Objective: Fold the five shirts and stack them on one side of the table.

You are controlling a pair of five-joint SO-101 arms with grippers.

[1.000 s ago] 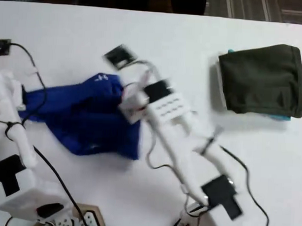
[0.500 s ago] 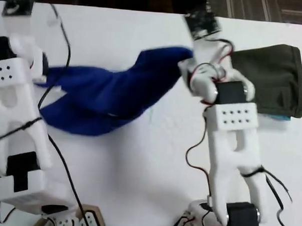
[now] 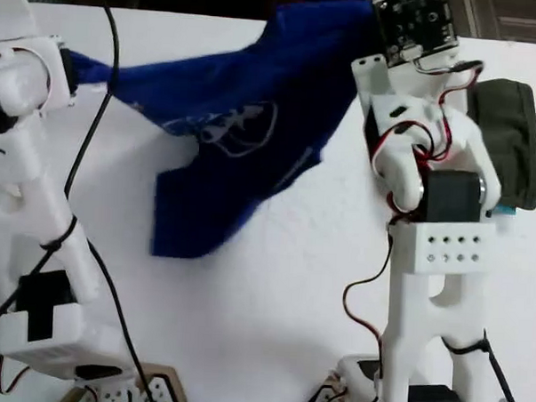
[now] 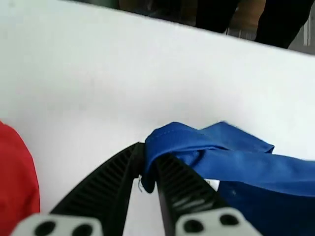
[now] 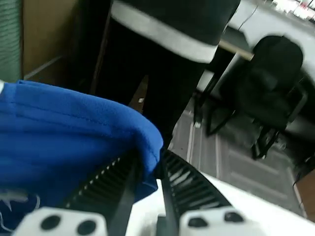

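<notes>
Two edges of blue printed fabric shirt | clamped tight by left gripper, right gripper | newly hoisted off table, stretched out | flat-laying likely next

White flat tabletop across the whole scene, far edge against a dark room. Small light-brown wooden block at the near edge, left of centre. Beyond the far edge: black padded office chair standing on grey tiled floor; tan flat upright panel well apart from the chair.
</notes>
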